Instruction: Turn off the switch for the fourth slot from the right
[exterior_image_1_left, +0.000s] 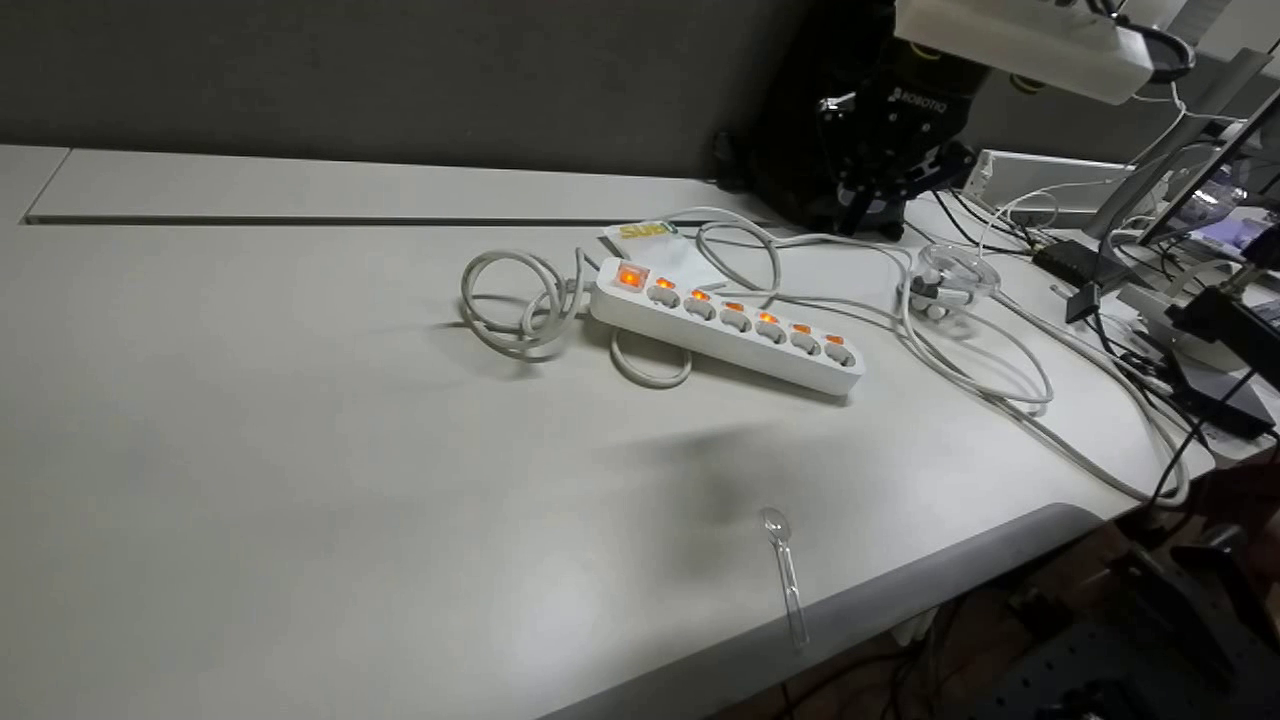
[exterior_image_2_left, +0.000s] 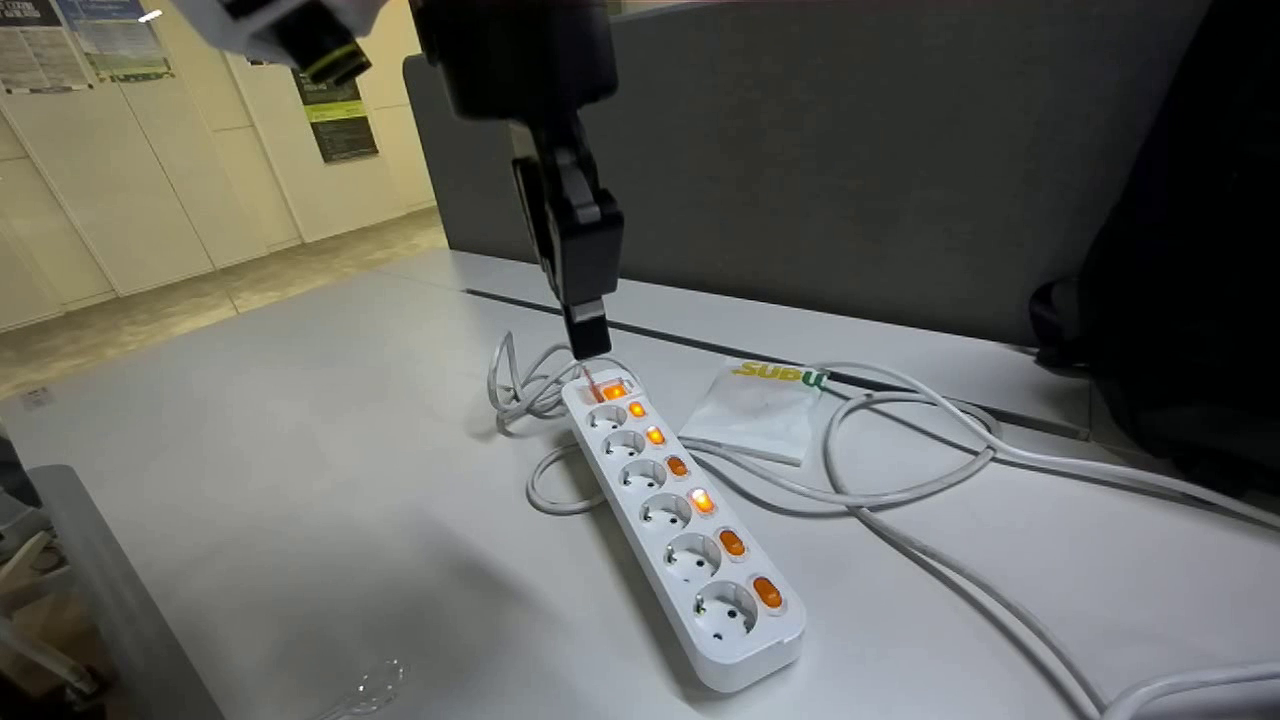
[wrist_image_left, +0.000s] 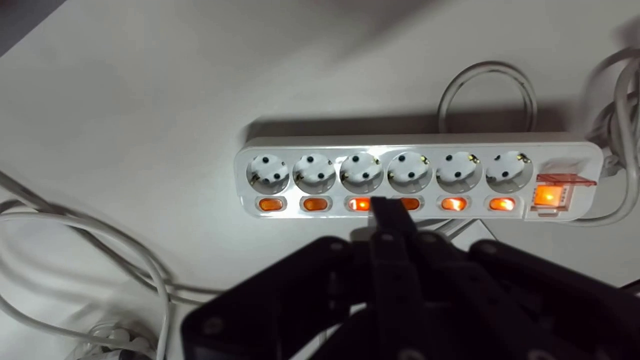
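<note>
A white power strip with several sockets and orange switches lies on the desk; it shows in both exterior views. In the wrist view, the fourth socket from the right has a lit switch. The switch to its right is dark. Both are partly covered by my fingertips. My gripper is shut with nothing seen between the fingertips. In an exterior view the gripper hangs above the strip, pointing down. The large main switch is lit, its clear red cover raised.
White cables coil around the strip's end and run behind it. A white napkin or packet lies beside the strip. A clear plastic spoon lies near the front edge. A clear cup-like object and a black bag stand nearby.
</note>
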